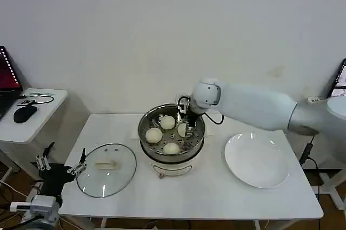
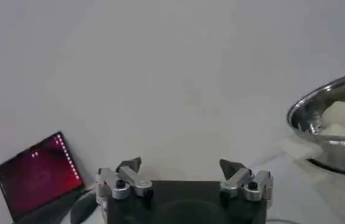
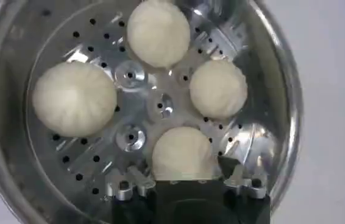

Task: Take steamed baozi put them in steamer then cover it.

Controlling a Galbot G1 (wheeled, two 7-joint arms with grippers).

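Baozi are counted at four, all lying inside the steamer [image 1: 172,139], spread round its perforated floor [image 3: 160,109]; one baozi [image 3: 182,156] sits between the spread jaws of the right gripper [image 1: 186,128], which is lowered into the basket on the side towards the white plate [image 1: 257,161]. Whether the pads touch that bun cannot be told. One cover [image 1: 106,168] is seen, lying flat on the table [image 1: 205,197] just beside the steamer, on the side away from the plate, its bar handle [image 1: 106,164] running roughly towards the steamer. The left gripper [image 1: 60,166], jaws open and empty, is held beyond the cover from the steamer and is judged the nearer arm for covering.
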